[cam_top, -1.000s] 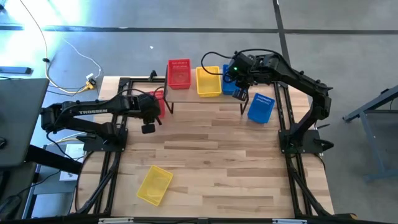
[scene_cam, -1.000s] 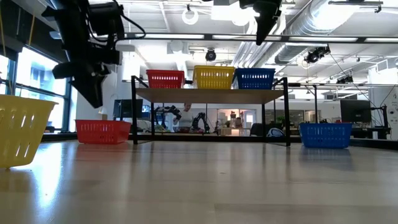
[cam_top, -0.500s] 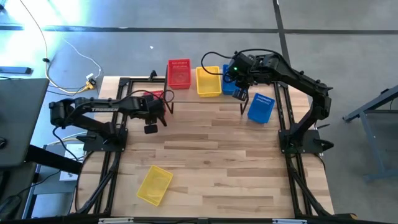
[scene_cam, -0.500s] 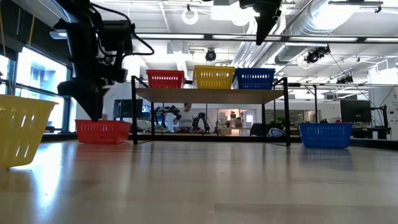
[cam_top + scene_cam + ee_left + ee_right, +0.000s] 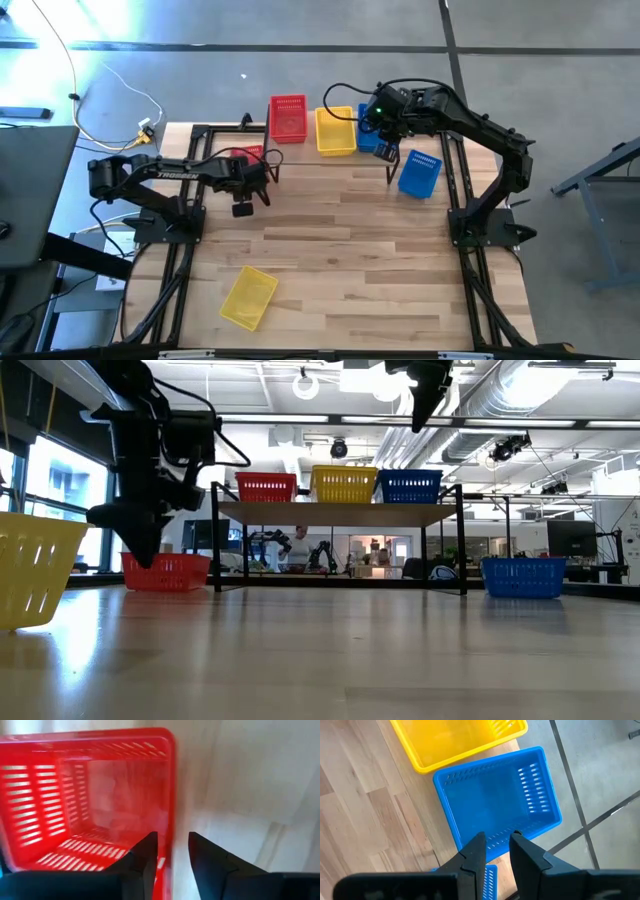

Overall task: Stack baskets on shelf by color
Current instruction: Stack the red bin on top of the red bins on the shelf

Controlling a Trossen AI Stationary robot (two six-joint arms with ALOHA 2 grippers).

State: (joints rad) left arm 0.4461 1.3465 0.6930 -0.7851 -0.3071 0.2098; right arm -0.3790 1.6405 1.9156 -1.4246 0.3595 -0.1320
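Observation:
A red basket (image 5: pixel 85 805) sits on the table left of the shelf (image 5: pixel 320 162). My left gripper (image 5: pixel 172 837) points steeply down at it, open. One finger stands inside its near wall and one outside, both apart from the wall. On the shelf stand a red basket (image 5: pixel 288 117), a yellow basket (image 5: pixel 335 130) and a blue basket (image 5: pixel 495 795). My right gripper (image 5: pixel 496 840) hangs open high above the blue one. Another blue basket (image 5: pixel 420 172) lies on the table right of the shelf. Another yellow basket (image 5: pixel 248 297) lies near the front left.
The shelf's black legs (image 5: pixel 215 540) stand close beside the red basket (image 5: pixel 165 570) on the table. Black frame rails run along both table sides (image 5: pixel 170 290). Bare wood lies between the shelf and the near edge.
My left gripper has come down toward the red basket on the table and tipped more steeply, so its fingers now reach the basket's rim. The baskets have not moved.

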